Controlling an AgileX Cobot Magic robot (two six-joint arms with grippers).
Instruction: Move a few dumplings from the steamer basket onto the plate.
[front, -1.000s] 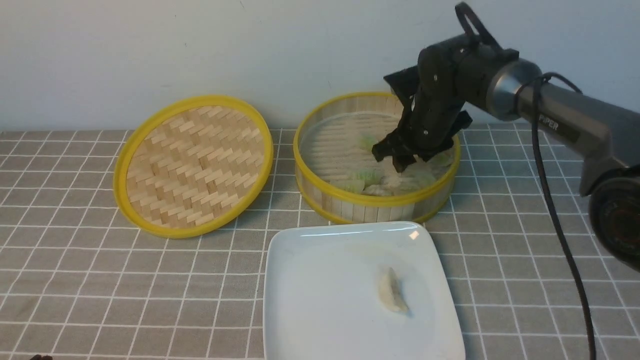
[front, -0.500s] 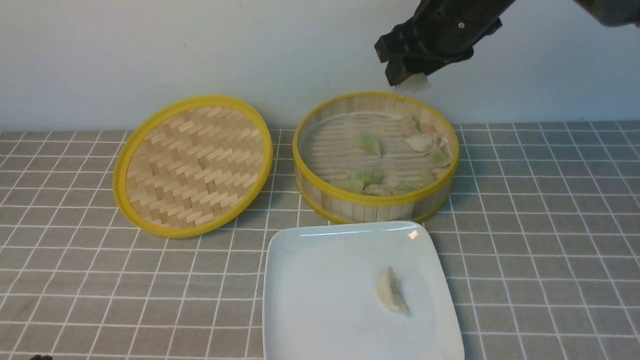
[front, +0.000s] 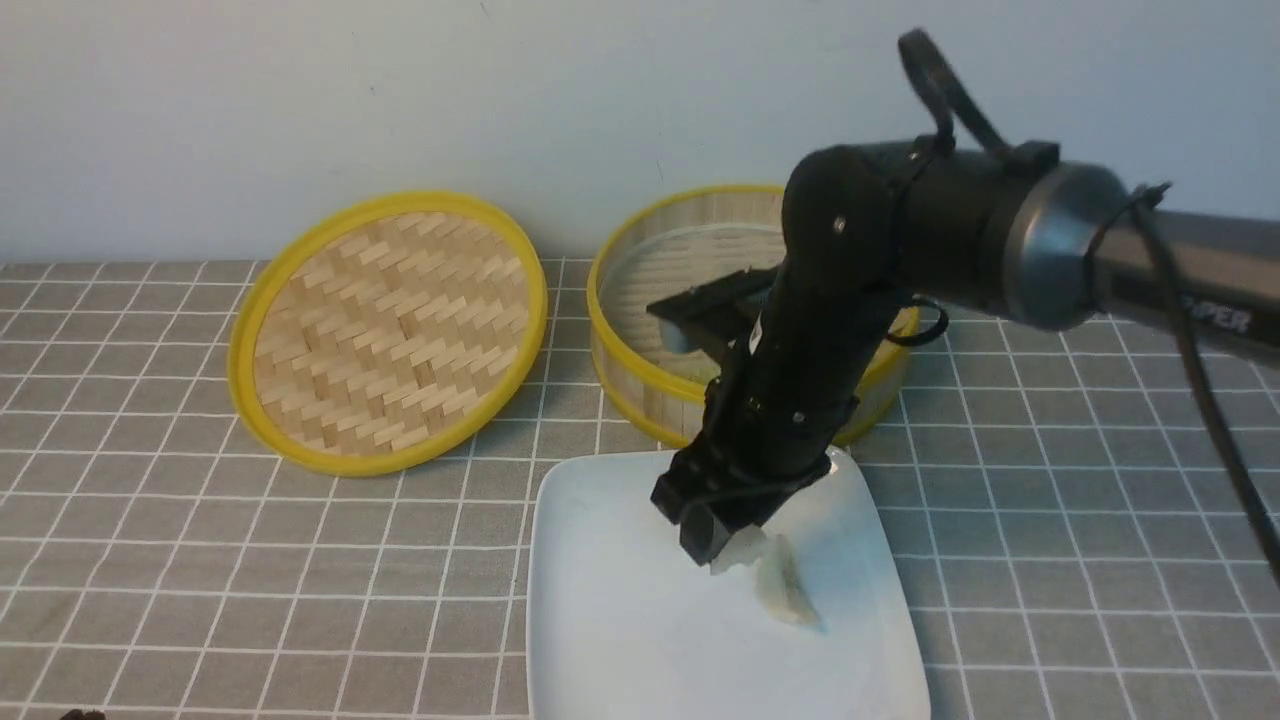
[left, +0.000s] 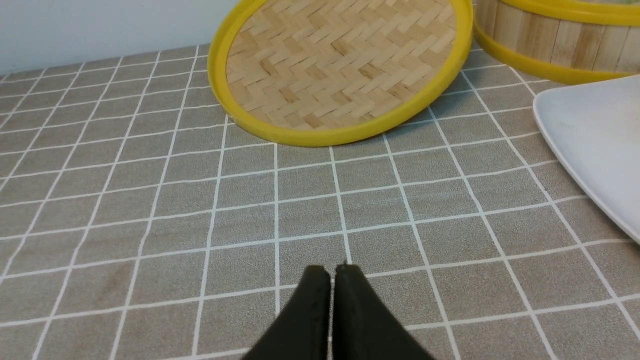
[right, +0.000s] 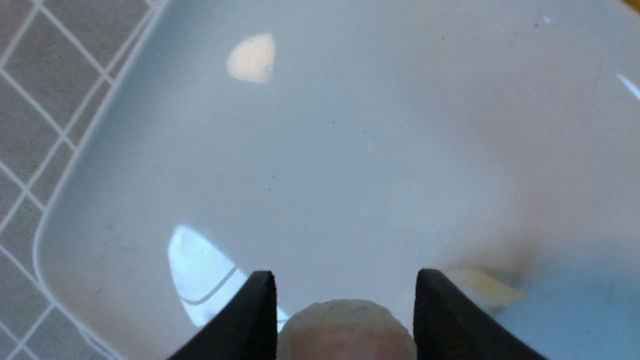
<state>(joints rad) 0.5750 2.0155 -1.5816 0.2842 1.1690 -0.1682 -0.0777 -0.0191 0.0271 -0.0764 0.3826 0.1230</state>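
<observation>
My right gripper (front: 715, 545) hangs low over the white plate (front: 620, 600), shut on a pale pinkish dumpling (front: 740, 553) that fills the gap between its fingers (right: 345, 330). Just beside it, another dumpling (front: 785, 590) lies on the plate, toward the right. The steamer basket (front: 620, 300) stands behind the plate; my right arm hides most of its inside. In the left wrist view my left gripper (left: 331, 270) is shut and empty, low over the tablecloth, apart from the plate's edge (left: 595, 135) and the basket (left: 550, 45).
The flat woven lid with a yellow rim (front: 390, 330) lies tilted to the left of the basket, its right edge near the basket's wall. A grey checked cloth (front: 200, 560) covers the table. A pale wall rises right behind the basket.
My right gripper lifted a dumpling out of the basket, rose high above it, then came down over the plate beside the dumpling lying there. The left gripper's earlier state is not shown.
</observation>
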